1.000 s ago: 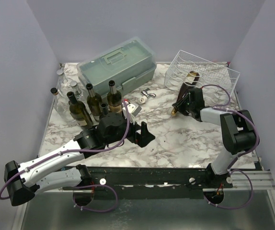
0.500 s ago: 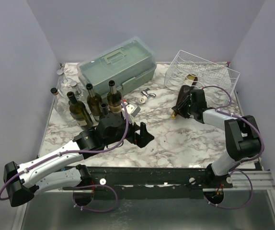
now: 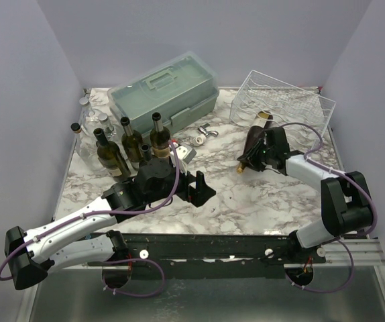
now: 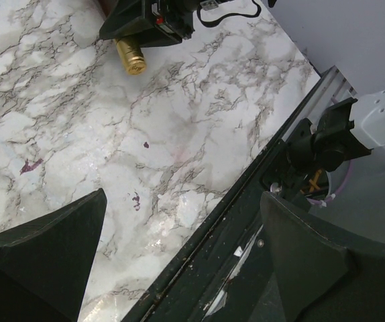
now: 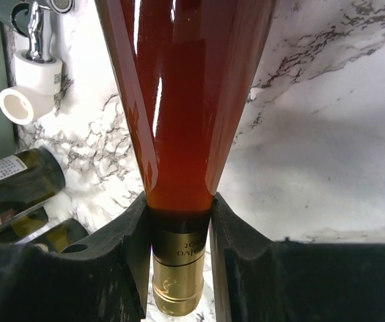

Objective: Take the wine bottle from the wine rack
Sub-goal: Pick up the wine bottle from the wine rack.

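The wine bottle [image 3: 255, 137] is dark amber with a gold foil cap [image 3: 241, 168]. It lies tilted in front of the white wire wine rack [image 3: 293, 100] at the back right, its base end near the rack's front edge. My right gripper [image 3: 254, 155] is shut on the bottle's neck. The right wrist view shows the fingers [image 5: 129, 235] clamping the neck of the bottle [image 5: 179, 100] just above the cap [image 5: 177, 282]. My left gripper [image 3: 202, 188] is open and empty over the table's middle front. In the left wrist view it [image 4: 179, 261] is spread wide, with the cap [image 4: 131, 59] far ahead.
A pale green toolbox [image 3: 166, 90] stands at the back centre. Several dark bottles [image 3: 122, 144] stand upright at the left, with clear glass bottles behind them. White pipe fittings [image 3: 199, 137] lie between the toolbox and the bottle; one fitting [image 5: 28, 87] shows in the right wrist view.
My right gripper has drawn the wine bottle a little toward the front. The left arm has barely moved.
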